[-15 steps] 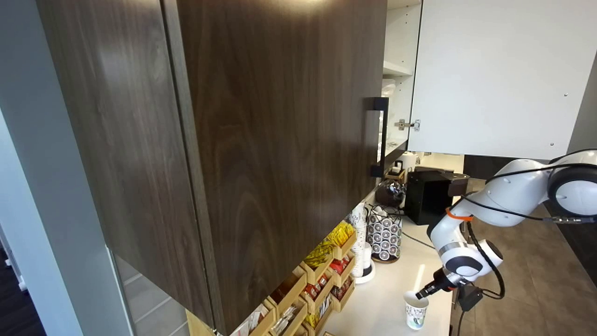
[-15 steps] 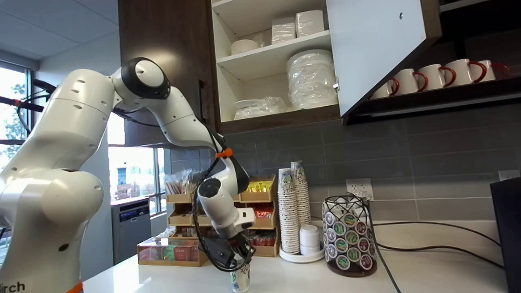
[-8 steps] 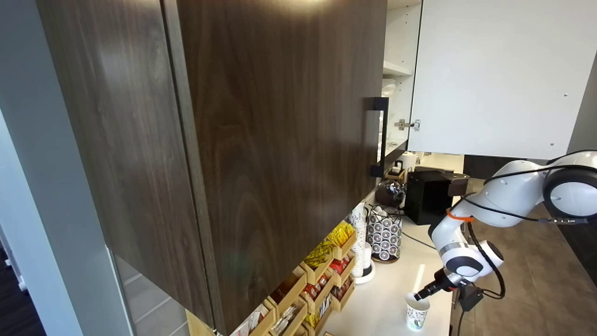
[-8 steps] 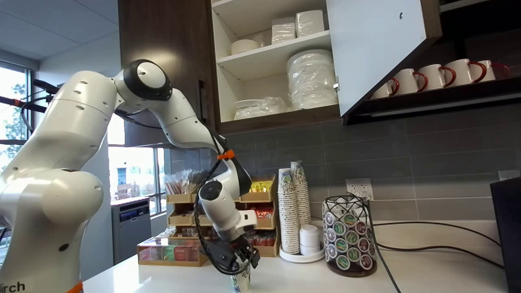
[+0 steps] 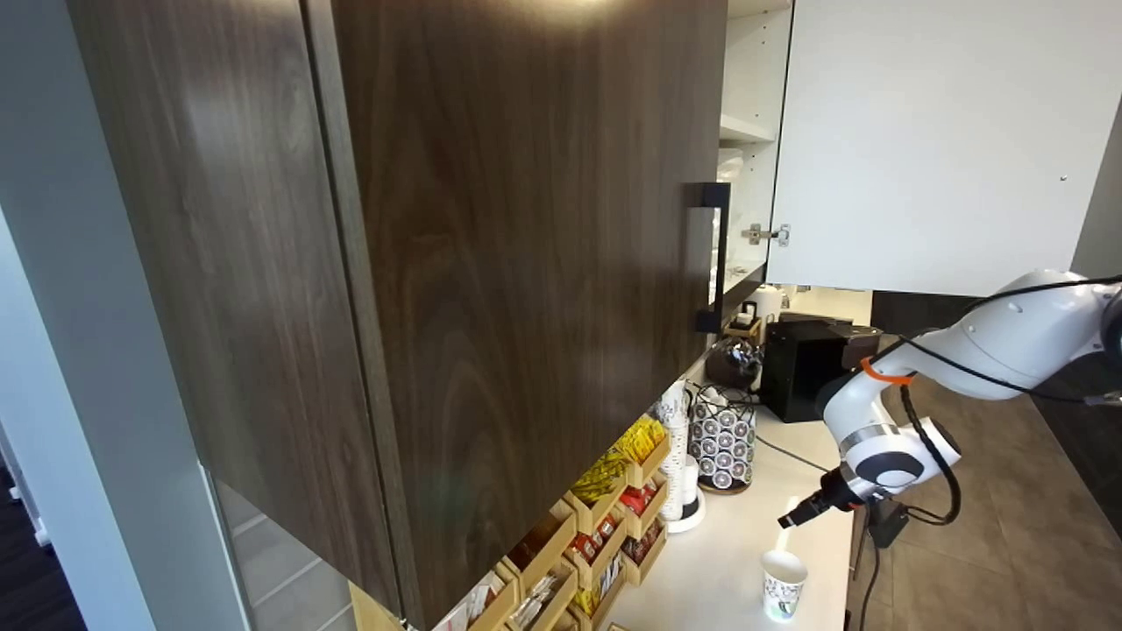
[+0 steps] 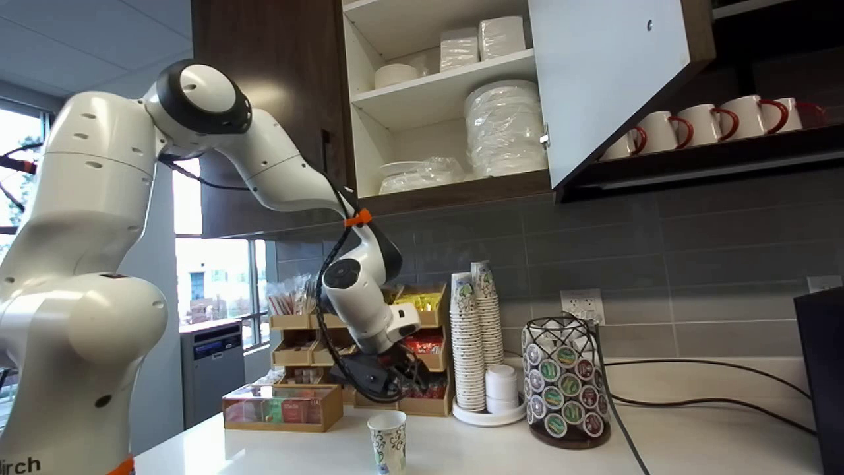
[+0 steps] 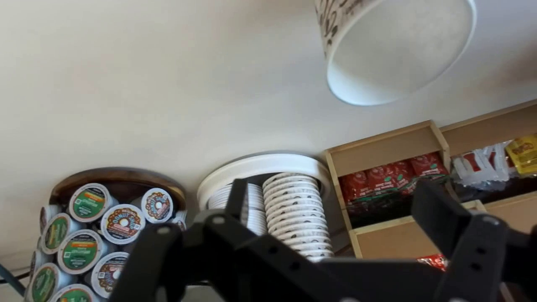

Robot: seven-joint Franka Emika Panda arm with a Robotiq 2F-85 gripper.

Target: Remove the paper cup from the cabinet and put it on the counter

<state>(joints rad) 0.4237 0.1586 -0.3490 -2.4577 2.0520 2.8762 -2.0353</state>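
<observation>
The paper cup [image 5: 783, 585] stands upright on the pale counter [image 5: 719, 561], its mouth up. In another exterior view the same cup [image 6: 388, 441] is seen whole. Above and a little to one side of it, apart from its rim, hangs my gripper [image 5: 786, 521]. The wrist view has the cup [image 7: 402, 50] at the top right, beyond the fingertips. There the gripper [image 7: 335, 205] is wide open, with nothing held between its fingers [image 7: 440, 218]. The cabinet [image 6: 455, 191] has one door swung out, showing white shelves with wrapped stacks of plates and bowls.
Two tall cup stacks [image 6: 468, 343] on a round white tray stand at the wall. Beside them are a coffee pod holder [image 6: 567, 389] and a wooden snack organizer [image 6: 422, 359]. A clear-lidded box [image 6: 283, 408] sits near the cup. The open cabinet door [image 5: 929, 149] juts out above the arm.
My gripper has opened and let go of the cup. It has lifted up and away from the rim, while the cup stays standing on the counter.
</observation>
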